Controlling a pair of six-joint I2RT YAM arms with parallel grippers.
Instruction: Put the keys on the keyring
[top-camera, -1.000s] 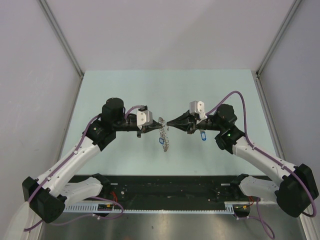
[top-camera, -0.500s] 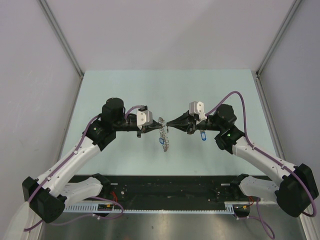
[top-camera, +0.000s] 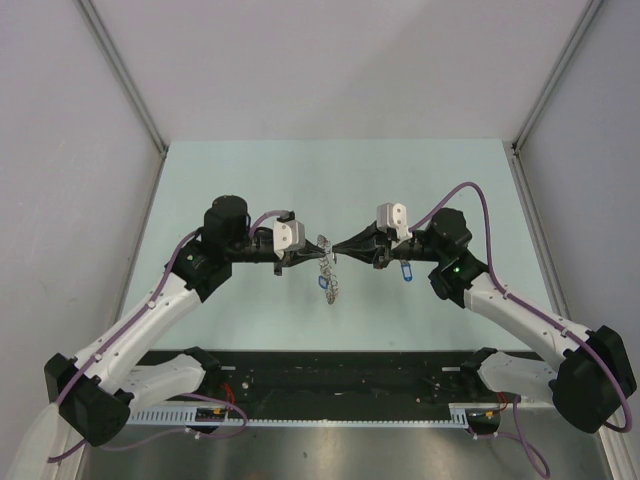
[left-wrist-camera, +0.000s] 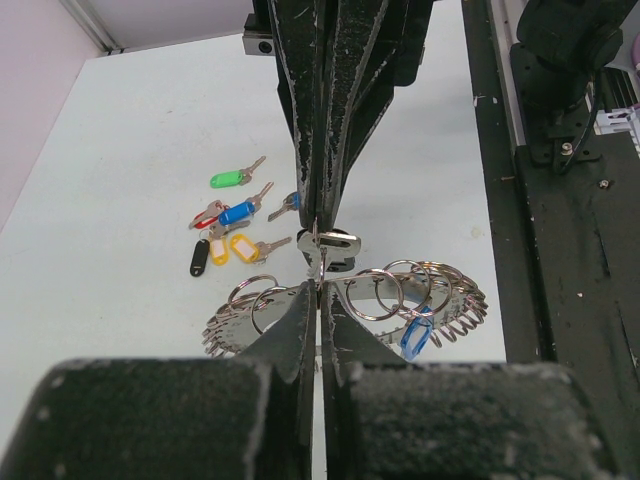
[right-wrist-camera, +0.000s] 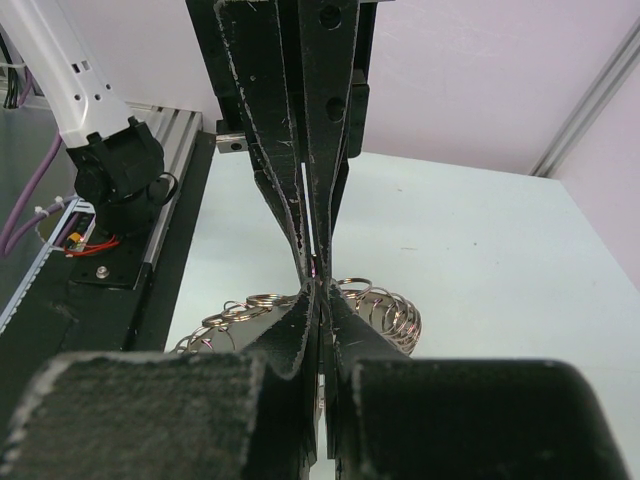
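No text, label, brand, number or sign can be read in any view. The small keys with coloured plastic tags (left-wrist-camera: 237, 213) lying on the pale green desk (left-wrist-camera: 120, 120) have tag faces too small to show any writing. The same holds for the blue plastic tag (left-wrist-camera: 413, 336) hanging on the grey metal keyring (left-wrist-camera: 460, 300).
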